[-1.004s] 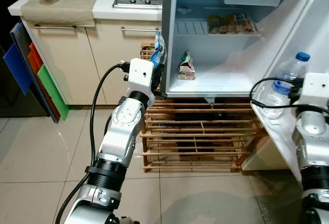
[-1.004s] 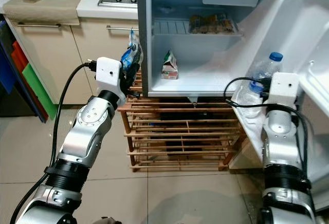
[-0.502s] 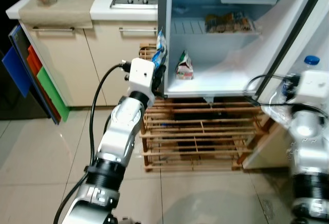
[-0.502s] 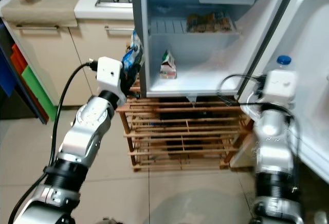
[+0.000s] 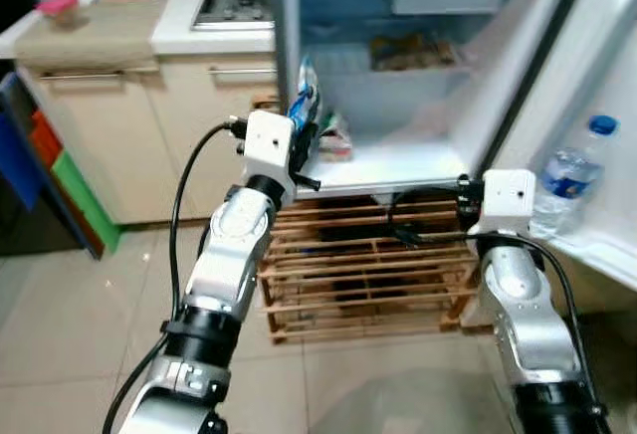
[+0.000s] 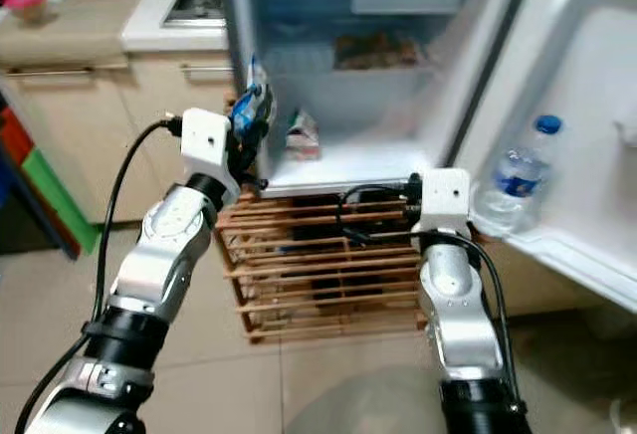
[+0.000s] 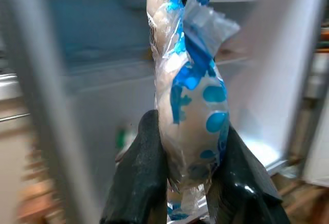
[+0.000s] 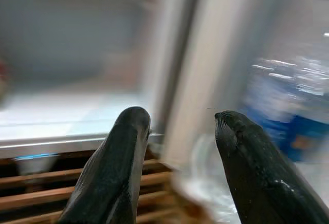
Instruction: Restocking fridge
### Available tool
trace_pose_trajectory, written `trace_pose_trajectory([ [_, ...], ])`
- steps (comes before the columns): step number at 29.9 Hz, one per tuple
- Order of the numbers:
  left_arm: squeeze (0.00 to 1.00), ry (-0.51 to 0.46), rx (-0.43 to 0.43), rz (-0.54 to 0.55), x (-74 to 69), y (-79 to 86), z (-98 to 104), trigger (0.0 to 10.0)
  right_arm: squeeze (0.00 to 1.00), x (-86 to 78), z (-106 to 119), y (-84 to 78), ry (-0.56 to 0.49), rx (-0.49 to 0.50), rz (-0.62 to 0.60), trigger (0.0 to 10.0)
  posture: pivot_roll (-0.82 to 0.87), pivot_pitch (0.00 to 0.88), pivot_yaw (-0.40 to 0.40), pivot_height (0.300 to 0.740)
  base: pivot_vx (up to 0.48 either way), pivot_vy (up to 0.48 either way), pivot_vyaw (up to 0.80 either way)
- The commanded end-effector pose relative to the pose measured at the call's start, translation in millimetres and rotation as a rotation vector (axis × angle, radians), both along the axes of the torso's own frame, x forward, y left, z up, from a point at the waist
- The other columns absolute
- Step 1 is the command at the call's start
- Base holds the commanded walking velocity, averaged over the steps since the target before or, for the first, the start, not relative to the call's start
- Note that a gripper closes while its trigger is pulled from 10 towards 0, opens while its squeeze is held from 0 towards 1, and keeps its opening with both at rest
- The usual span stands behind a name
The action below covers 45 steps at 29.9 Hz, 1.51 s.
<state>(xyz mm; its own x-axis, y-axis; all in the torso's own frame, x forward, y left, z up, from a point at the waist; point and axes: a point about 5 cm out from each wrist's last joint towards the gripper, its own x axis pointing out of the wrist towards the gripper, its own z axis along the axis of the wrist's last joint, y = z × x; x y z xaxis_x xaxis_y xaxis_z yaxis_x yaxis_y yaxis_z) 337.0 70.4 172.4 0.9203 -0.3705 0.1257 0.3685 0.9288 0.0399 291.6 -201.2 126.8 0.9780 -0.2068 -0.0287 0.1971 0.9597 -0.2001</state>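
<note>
The left gripper [image 7: 187, 183] has its fingers [image 7: 141, 172] clamped on a blue-and-white bag [image 7: 187, 95], held upright at the open fridge [image 5: 398, 160] by its left wall. The right gripper [image 8: 180, 152], fingers spread and empty, points near a bottle [image 5: 567, 175] in the door shelf [image 5: 607, 250].

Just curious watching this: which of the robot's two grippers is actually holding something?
The left gripper, beside the fridge's edge: its fingers are clamped on a blue-and-white plastic packet. The right gripper is open and empty.
</note>
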Motion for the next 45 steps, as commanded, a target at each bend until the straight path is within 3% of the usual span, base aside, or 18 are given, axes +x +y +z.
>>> trace_pose_trajectory([
  [1, 0.00, -0.023, -0.005, 0.039, 4.8, 11.4, 6.7, 10.0, 0.14, 1.6, 6.7, 7.2, -0.022, 0.011, 0.025, 10.0, -0.18, 0.003, 0.019, 0.740, 0.398, -0.266, 0.00],
  [7, 0.00, -0.012, -0.022, 0.067, 7.0, 16.0, 7.8, 10.0, 0.14, 3.8, 13.4, 11.6, -0.040, 0.019, 0.078, 10.0, -0.18, 0.000, 0.029, 0.740, 0.426, -0.040, 0.00],
  [12, 0.00, -0.008, -0.018, 0.081, 8.9, 17.1, 4.9, 10.0, 0.14, 3.9, 20.6, 31.9, -0.079, 0.053, 0.222, 10.0, -0.19, 0.000, 0.039, 0.740, 0.156, 0.000, 0.00],
  [13, 0.00, -0.013, -0.011, 0.066, 8.5, 14.4, 5.7, 10.0, 0.14, 1.4, 24.7, 44.2, -0.093, 0.088, 0.295, 10.0, -0.19, 0.000, 0.040, 0.740, 0.000, 0.000, 0.00],
  [16, 0.00, -0.021, 0.007, 0.047, 7.1, 9.3, 5.3, 10.0, 0.14, -4.7, 27.4, 57.1, -0.094, 0.125, 0.379, 10.0, -0.20, 0.008, 0.039, 0.740, 0.000, 0.000, 0.00],
  [24, 0.00, -0.038, 0.123, -0.006, 7.8, -14.0, 2.8, 10.0, 0.13, -24.3, 25.1, 62.1, -0.054, 0.154, 0.439, 10.0, -0.24, 0.051, 0.039, 0.740, 0.000, 0.000, 0.00],
  [27, 0.00, -0.048, 0.289, -0.046, 14.2, -26.8, -5.3, 10.0, 0.13, -35.6, 24.9, 60.7, -0.029, 0.166, 0.463, 10.0, -0.27, 0.076, 0.052, 0.740, 0.000, 0.000, 0.00],
  [32, 0.00, -0.039, 0.454, -0.076, 20.3, -33.7, -19.2, 10.0, 0.14, -50.8, 24.1, 51.6, -0.012, 0.147, 0.431, 10.0, -0.33, 0.103, 0.086, 0.740, 0.000, 0.000, 0.00],
  [33, 0.00, -0.039, 0.454, -0.076, 20.3, -33.7, -19.2, 10.0, 0.14, -50.8, 24.1, 51.6, -0.012, 0.147, 0.431, 10.0, -0.33, 0.103, 0.086, 0.740, 0.000, 0.000, 0.00],
  [35, 0.00, -0.043, 0.648, -0.078, 25.5, -32.5, -33.2, 10.0, 0.14, -61.9, 23.4, 47.9, 0.002, 0.141, 0.399, 10.0, -0.38, 0.130, 0.108, 0.740, 0.000, 0.000, 0.00],
  [36, 0.00, -0.043, 0.648, -0.078, 25.5, -32.5, -33.2, 10.0, 0.14, -61.9, 23.4, 47.9, 0.002, 0.141, 0.399, 10.0, -0.38, 0.130, 0.108, 0.740, 0.000, 0.000, 0.00],
  [39, 0.00, -0.064, 0.803, -0.061, 31.0, -29.9, -39.1, 10.0, 0.14, -77.1, 21.0, 44.5, 0.027, 0.137, 0.367, 10.0, -0.42, 0.164, 0.120, 0.740, 0.000, 0.000, 0.00],
  [45, 0.00, -0.104, 0.897, -0.034, 37.5, -29.0, -35.5, 10.0, 0.14, -97.4, 22.2, 41.9, 0.050, 0.146, 0.334, 10.0, -0.47, 0.216, 0.130, 0.740, 0.000, 0.000, 0.00],
])
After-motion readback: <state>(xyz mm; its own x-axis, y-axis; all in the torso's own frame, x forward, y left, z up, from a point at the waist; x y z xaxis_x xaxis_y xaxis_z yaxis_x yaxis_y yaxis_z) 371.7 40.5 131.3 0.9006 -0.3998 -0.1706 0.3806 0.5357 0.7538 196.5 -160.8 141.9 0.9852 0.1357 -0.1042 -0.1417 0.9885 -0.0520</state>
